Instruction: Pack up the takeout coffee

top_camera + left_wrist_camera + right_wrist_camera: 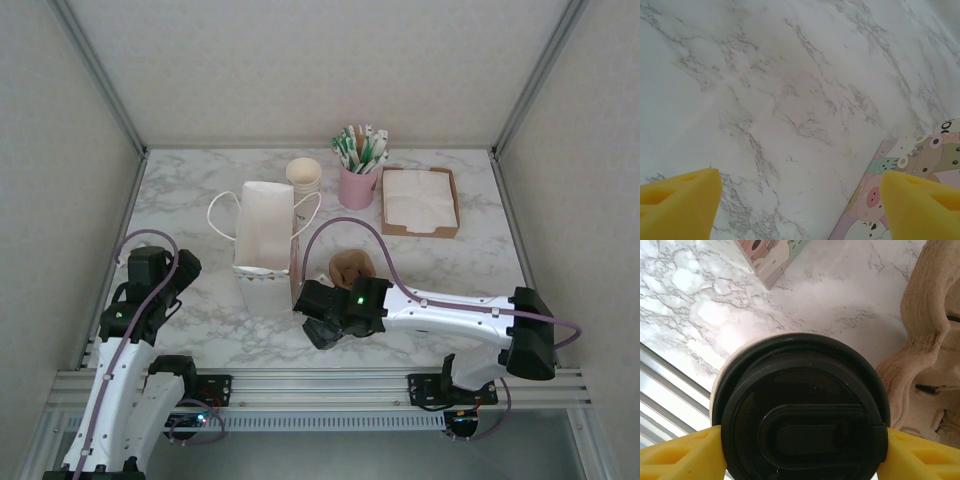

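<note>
Coffee cup, black-lidded, sits unclamped between the right gripper's yellow fingers, near the paper bag's front corner, beside a brown carrier. The left gripper hangs spread open over the marble table.

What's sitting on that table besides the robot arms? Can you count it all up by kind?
Paper bag: 1
Stack of paper cups: 1
Pink cup of sticks: 1
Napkin tray: 1
Brown cup carrier: 1
Black-lidded coffee cup: 1
Total: 6
</note>
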